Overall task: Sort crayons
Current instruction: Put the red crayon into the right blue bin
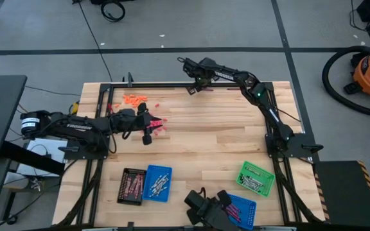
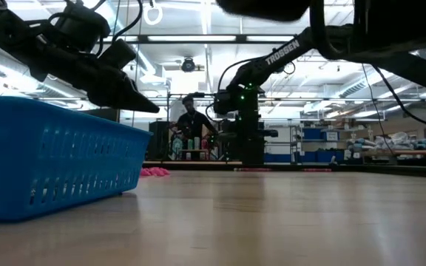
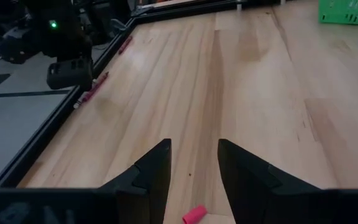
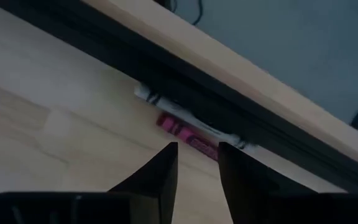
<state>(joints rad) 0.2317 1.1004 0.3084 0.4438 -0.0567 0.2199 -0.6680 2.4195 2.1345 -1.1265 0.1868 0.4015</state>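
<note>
Red-pink crayons [image 1: 158, 123] lie in a small heap on the table's left half, with orange crayons [image 1: 133, 99] beyond them near the far edge. My left gripper [image 1: 148, 133] hovers open beside the heap; one red-pink crayon [image 3: 194, 215] lies on the wood below its fingers. My right gripper [image 1: 194, 85] is open at the far edge, pointing down. A red-pink crayon [image 4: 188, 134] and a silver-grey crayon [image 4: 185, 115] lie there against the black rail [image 4: 166, 68], just past its fingertips.
Near the front edge stand a black tray [image 1: 132, 186] and a blue tray [image 1: 157, 183] holding crayons, a green tray [image 1: 256, 178] at the right and another blue tray [image 1: 241, 210]. More red-pink crayons [image 3: 95, 90] lie along the far rail. A person [image 2: 191, 122] stands beyond the table.
</note>
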